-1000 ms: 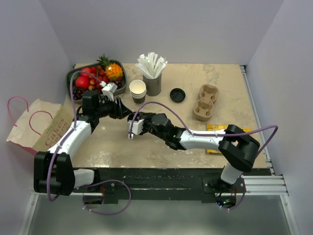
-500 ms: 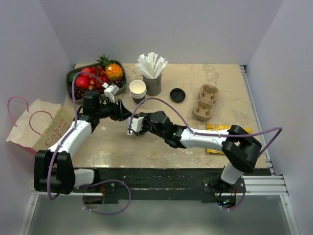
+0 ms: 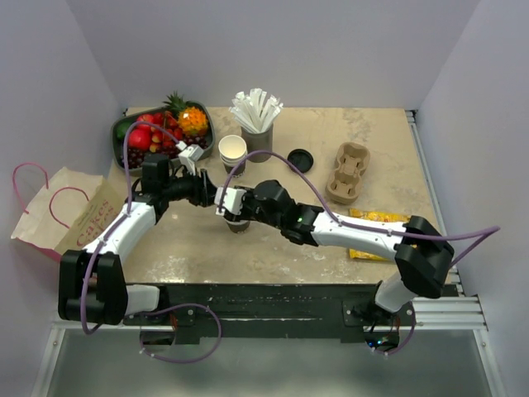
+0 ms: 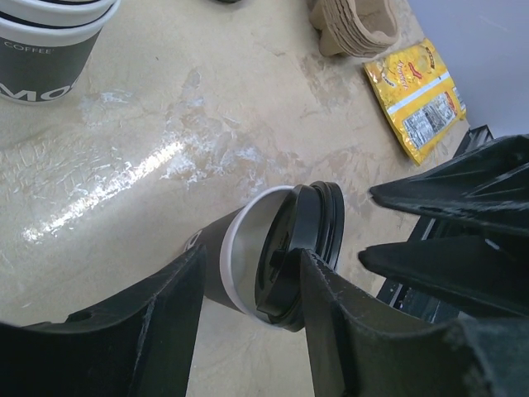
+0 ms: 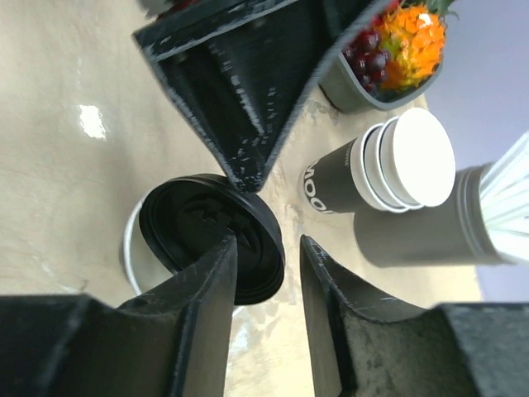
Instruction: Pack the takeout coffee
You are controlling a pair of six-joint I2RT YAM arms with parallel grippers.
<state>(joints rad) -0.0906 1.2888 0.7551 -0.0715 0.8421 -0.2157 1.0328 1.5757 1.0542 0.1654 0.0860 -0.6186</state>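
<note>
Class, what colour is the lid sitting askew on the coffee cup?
Black; the lid shows best in the right wrist view, above the cup's white rim.

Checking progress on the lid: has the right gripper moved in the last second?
Yes. The right gripper rose slightly, staying over the coffee cup.

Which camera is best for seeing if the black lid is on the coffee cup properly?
The left wrist view. There the black lid sits askew on the coffee cup, with the white inside showing beside it. The right wrist view shows the lid's top, partly hidden by a finger. From the top camera, the arms mostly hide it.
</note>
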